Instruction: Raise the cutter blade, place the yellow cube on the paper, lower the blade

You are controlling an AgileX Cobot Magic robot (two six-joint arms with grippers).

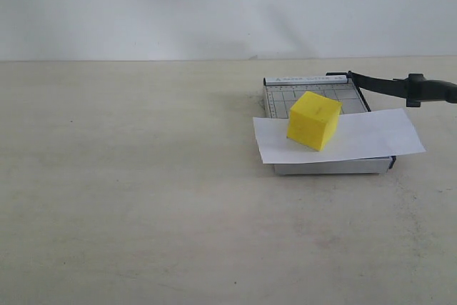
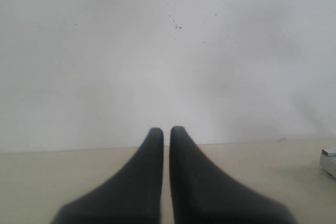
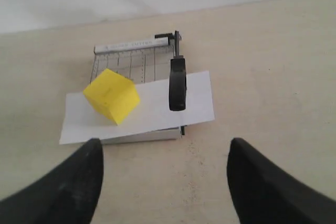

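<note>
Surface [image 1: 143, 198]: pale, matte, backed by a plain white wall [image 1: 214, 5].

Cutter board [image 1: 282, 98]: grey, gridded, lying flat on the surface on the right-hand side of the exterior view.

Paper [image 1: 371, 137]: a white strip laid across the near part of the board, flat, overhanging it on both sides.

Yellow cube [image 1: 314, 119]: sitting on the paper, over the board, towards the left part of the strip. It is turned so that a vertical edge faces the exterior camera. The right wrist view confirms it [image 3: 111, 95] on the paper [image 3: 157, 103]. Nothing is touching it.

Cutter blade [image 1: 378, 83]: raised. It runs from the hinge at the board's far right corner and slopes out past the right edge, with the thick black handle end clear of the board and paper. In the right wrist view the handle [image 3: 177, 85] appears foreshortened above the strip.

Right end effector [image 3: 165, 142]: open wide, its dark fingers [image 3: 79, 182] well apart, nothing between them, held back from the board and above the surface.

Left end effector [image 2: 164, 129]: closed, its fingers [image 2: 149, 182] all but touching, gripping nothing, facing the wall. Neither end effector appears in the exterior view.
</note>
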